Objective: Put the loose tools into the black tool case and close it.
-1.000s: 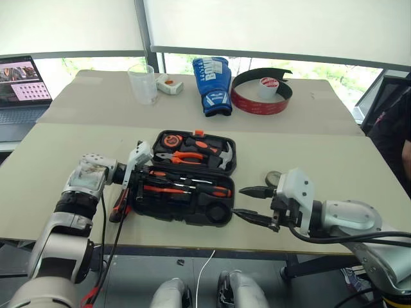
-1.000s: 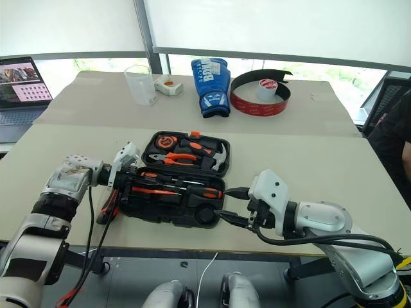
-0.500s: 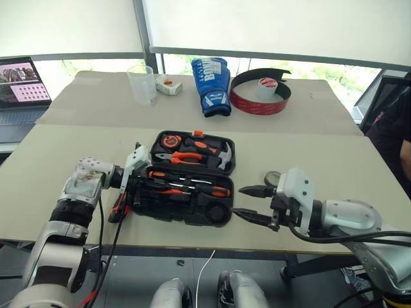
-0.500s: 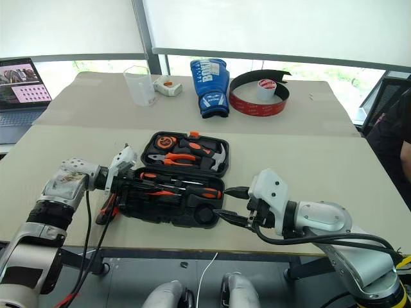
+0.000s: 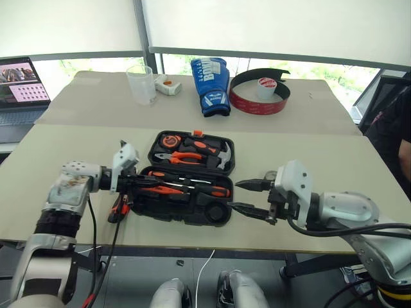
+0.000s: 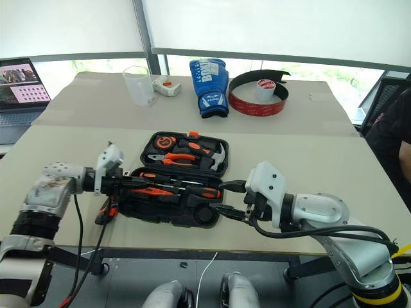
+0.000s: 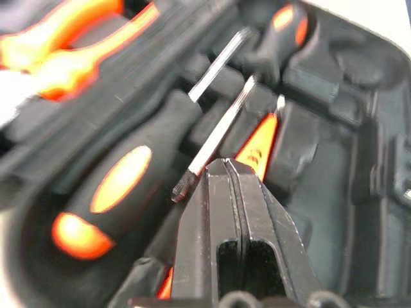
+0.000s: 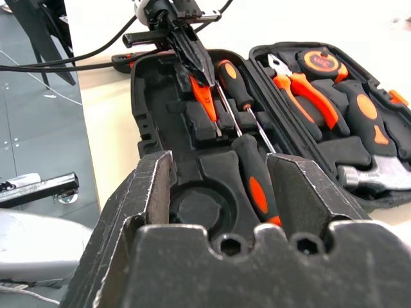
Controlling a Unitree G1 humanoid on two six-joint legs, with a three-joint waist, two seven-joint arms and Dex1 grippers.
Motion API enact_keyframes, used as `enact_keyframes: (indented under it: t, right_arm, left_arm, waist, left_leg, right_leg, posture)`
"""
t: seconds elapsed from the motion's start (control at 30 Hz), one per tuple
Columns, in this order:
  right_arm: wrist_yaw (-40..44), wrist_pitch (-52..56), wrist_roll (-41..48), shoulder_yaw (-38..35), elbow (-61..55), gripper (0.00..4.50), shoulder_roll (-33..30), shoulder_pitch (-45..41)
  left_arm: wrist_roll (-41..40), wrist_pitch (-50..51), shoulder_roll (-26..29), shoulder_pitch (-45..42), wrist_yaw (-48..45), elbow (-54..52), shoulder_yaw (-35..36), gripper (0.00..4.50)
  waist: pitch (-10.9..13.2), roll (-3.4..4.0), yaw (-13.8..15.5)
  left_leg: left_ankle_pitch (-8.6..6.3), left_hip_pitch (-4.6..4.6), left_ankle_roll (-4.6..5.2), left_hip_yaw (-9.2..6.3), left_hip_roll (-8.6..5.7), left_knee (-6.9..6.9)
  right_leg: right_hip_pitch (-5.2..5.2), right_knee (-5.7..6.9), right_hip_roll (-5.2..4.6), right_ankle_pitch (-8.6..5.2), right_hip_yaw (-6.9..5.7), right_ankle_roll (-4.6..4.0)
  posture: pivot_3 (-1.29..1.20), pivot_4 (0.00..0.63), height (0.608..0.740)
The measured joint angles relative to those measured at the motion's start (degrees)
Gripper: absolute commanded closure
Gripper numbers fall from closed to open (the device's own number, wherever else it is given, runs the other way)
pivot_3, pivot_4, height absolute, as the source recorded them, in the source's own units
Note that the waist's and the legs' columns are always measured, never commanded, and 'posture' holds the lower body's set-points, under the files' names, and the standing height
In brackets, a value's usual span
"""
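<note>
From the head view the black tool case lies open, the left gripper at its left edge and the right gripper spread wide at its right; the left wrist view shows fingers pressed together over the orange utility knife.

White block lettering is printed on the blue boxing glove lying at the far side of the table; it cannot be read with certainty. Red print is carried on the white tape roll standing inside the red-and-black curved band, but no word can be made out. A small dark mark is borne on the orange utility knife; it is illegible.
</note>
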Motion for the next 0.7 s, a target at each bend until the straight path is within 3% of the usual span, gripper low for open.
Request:
enact_keyframes:
  t: [0.13, 0.33, 0.5, 0.7]
  right_arm:
    - [4.8, -1.0, 1.9, 0.7, 4.5, 1.2, 0.9, -5.4]
    - [13.2, -5.0, 1.5, 4.3, 10.7, 1.2, 2.1, -10.4]
    - [16.9, -7.9, -0.5, 6.8, 14.4, 1.2, 3.4, -12.4]
    - [17.9, -8.9, -1.6, 7.6, 15.8, 1.2, 4.1, -12.3]
  left_arm:
    - [-5.2, 9.6, 5.2, 14.1, 6.3, -16.8, 14.0, 2.31]
    - [-5.4, 16.1, 2.1, 41.3, 15.4, -31.9, 34.2, 0.08]
    - [-5.7, 18.6, -1.9, 51.3, 21.7, -40.4, 41.5, 0.0]
    - [-10.1, 28.0, -4.1, 47.2, 30.3, -46.7, 38.6, 0.0]
  waist:
    - [0.0, 0.06, -0.7]
    - [0.0, 0.09, -0.2]
    - [0.0, 0.11, 1.6]
    - [0.0, 0.12, 2.2]
  left_leg:
    - [0.0, 0.06, -0.01, -0.03, -0.01, -0.12]
    - [-0.03, 0.08, -0.05, -0.06, -0.01, -0.15]
    - [-0.34, 0.05, -0.48, -0.1, -0.07, -0.15]
    - [-0.34, 0.04, -0.48, -0.1, -0.07, -0.15]
  right_leg:
    - [0.02, -0.07, -0.01, 0.0, 0.01, 0.0]
    - [0.05, -0.15, -0.08, -0.01, -0.02, -0.01]
    - [0.07, -0.17, -0.23, -0.01, -0.1, 0.0]
    - [0.07, -0.12, -0.22, 0.0, -0.11, -0.01]
  posture:
    - [0.0, 0.15, 0.727]
    - [0.0, 0.15, 0.727]
    - [0.0, 0.15, 0.727]
    - [0.0, 0.15, 0.727]
